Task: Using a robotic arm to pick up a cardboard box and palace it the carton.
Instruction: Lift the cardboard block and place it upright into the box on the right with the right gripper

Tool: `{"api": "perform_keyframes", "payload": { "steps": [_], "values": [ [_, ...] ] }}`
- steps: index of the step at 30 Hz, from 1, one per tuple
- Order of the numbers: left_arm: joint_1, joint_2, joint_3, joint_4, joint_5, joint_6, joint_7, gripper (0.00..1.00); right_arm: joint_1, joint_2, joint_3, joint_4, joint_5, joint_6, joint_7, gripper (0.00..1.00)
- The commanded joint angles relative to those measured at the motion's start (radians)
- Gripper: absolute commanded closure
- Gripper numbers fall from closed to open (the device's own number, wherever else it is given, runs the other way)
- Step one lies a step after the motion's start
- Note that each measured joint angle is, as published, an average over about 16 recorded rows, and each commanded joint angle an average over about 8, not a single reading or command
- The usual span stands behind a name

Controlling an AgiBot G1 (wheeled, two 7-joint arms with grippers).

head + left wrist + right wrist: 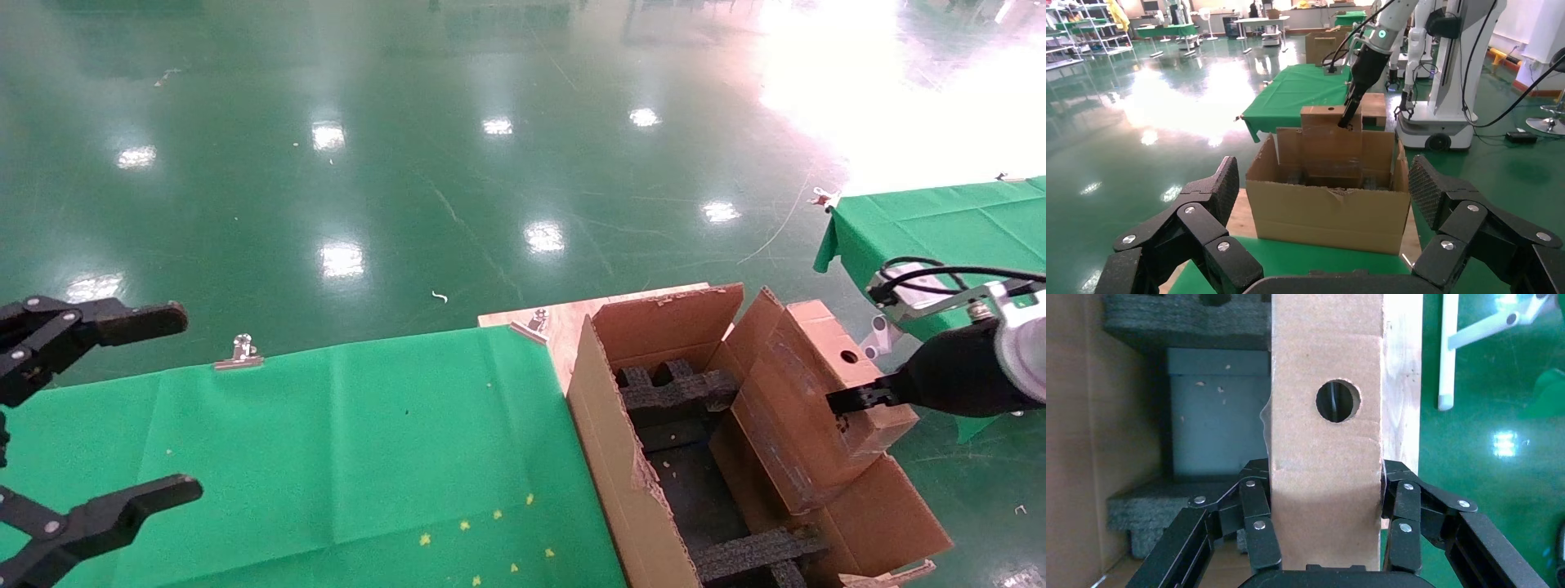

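Observation:
The large brown carton (621, 457) stands open at the right end of the green table, with black foam inserts (670, 390) inside. My right gripper (850, 402) is shut on the small cardboard box (825, 392) with a round hole, holding it tilted over the carton's right side. In the right wrist view the box (1326, 447) sits between the fingers (1257, 523), above the foam. My left gripper (122, 408) is open and empty at the far left; its view shows the carton (1327, 211) ahead, with the right arm (1370, 58) and box (1330, 131) beyond.
A green cloth (327, 457) covers the table, clipped at the far edge by metal clips (239, 353). A second green table (932, 220) stands at the right. Shiny green floor lies beyond.

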Motion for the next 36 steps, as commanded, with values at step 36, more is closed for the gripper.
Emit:
{"api": "perform_keyframes", "payload": {
  "steps": [36],
  "values": [
    [0.0, 0.0, 0.0, 0.0, 0.0, 0.0, 0.0, 0.0, -0.183, -0.136, -0.091, 0.003, -0.247, 0.176, 0.313, 1.0]
  ]
}}
